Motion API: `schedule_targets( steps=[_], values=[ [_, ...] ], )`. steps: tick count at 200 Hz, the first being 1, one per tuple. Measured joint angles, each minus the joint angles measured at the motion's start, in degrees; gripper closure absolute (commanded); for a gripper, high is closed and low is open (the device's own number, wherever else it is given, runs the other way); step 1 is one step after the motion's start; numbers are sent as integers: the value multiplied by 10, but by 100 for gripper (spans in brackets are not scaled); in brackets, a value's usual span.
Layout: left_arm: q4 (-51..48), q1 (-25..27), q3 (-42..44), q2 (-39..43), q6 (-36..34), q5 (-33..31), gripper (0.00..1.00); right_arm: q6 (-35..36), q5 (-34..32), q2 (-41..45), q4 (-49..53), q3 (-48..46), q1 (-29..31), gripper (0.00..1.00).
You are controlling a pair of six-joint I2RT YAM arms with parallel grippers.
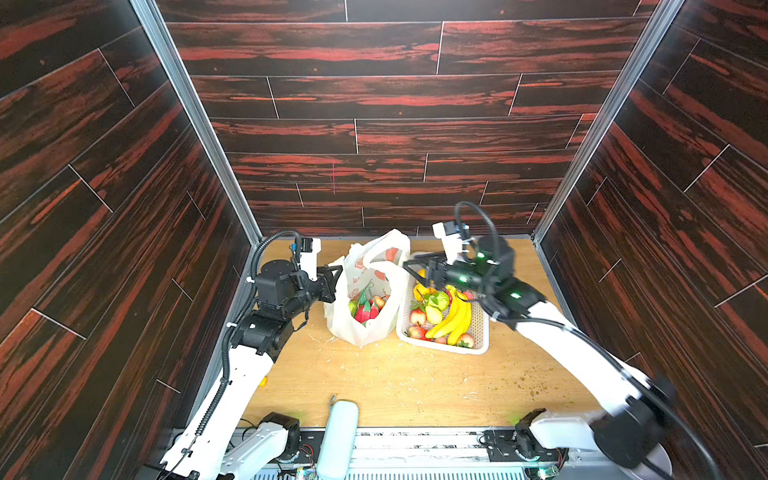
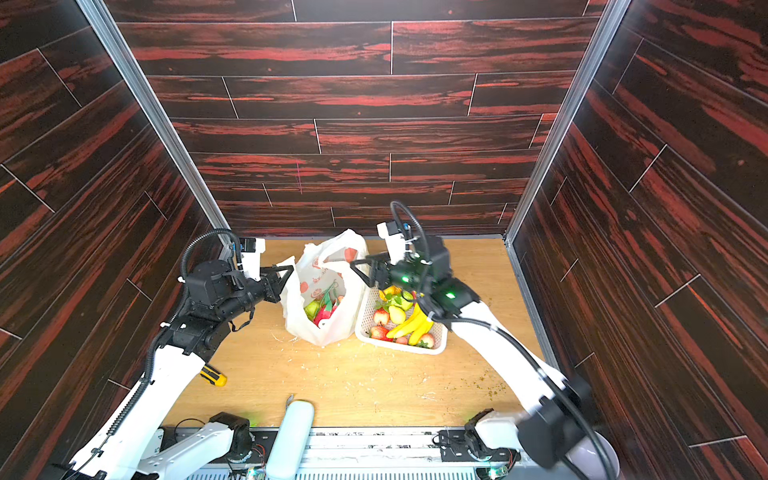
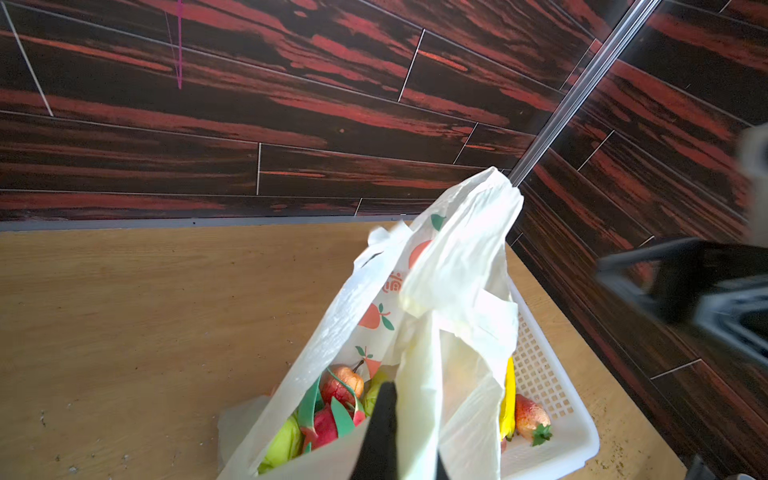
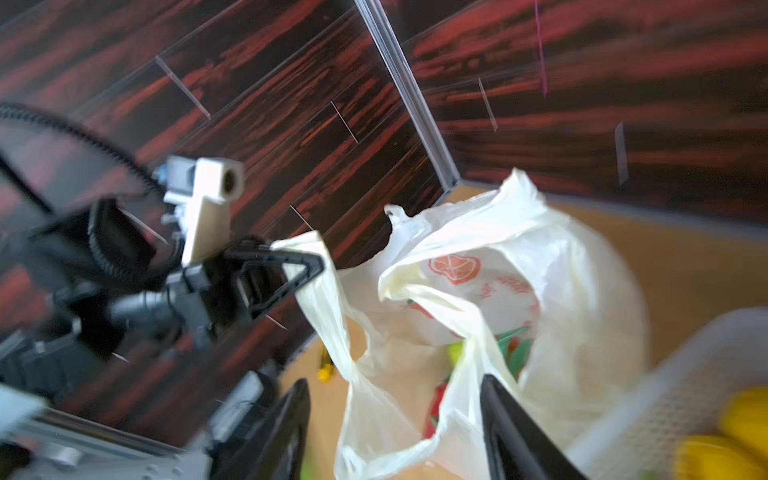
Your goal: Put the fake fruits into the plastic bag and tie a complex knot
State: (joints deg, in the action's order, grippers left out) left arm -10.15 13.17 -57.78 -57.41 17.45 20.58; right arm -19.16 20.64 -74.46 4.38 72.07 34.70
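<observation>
The plastic bag (image 1: 358,332) stands mouth up at the back middle of the table, seen in both top views. Fake fruits lie inside it: a pink dragon fruit (image 3: 328,424), a green pear (image 3: 282,444) and a reddish apple (image 3: 345,380). My left gripper (image 1: 332,276) is shut on the bag's left handle and holds that side up. My right gripper (image 4: 395,415) is open at the bag's right side, with the slack right handle (image 4: 415,291) hanging loose just off its fingertips (image 4: 511,428). More fruits, among them a banana bunch (image 1: 455,320), fill the white basket (image 1: 482,332).
The basket touches the bag's right side. A yellow-and-black tool (image 2: 214,376) lies on the table by my left arm. A pale rounded object (image 1: 343,436) sits at the front edge. Dark panelled walls close in the table on three sides. Small crumbs litter the wood.
</observation>
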Motion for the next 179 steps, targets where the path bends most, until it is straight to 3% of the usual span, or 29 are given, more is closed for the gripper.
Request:
schedule_targets(
  steps=[30, 86, 127, 179],
  values=[
    [4, 0, 0, 0, 2, 4, 100, 141, -54, -12, 124, 89, 36, 33],
    [8, -1, 0, 0, 4, 5, 100, 353, -116, -157, 315, 284, 80, 32],
    [8, -1, 0, 1, 4, 5, 100, 435, -125, -247, 386, 365, 80, 32],
    [8, -1, 0, 1, 4, 9, 100, 469, -124, -320, 393, 423, 80, 32]
  ],
)
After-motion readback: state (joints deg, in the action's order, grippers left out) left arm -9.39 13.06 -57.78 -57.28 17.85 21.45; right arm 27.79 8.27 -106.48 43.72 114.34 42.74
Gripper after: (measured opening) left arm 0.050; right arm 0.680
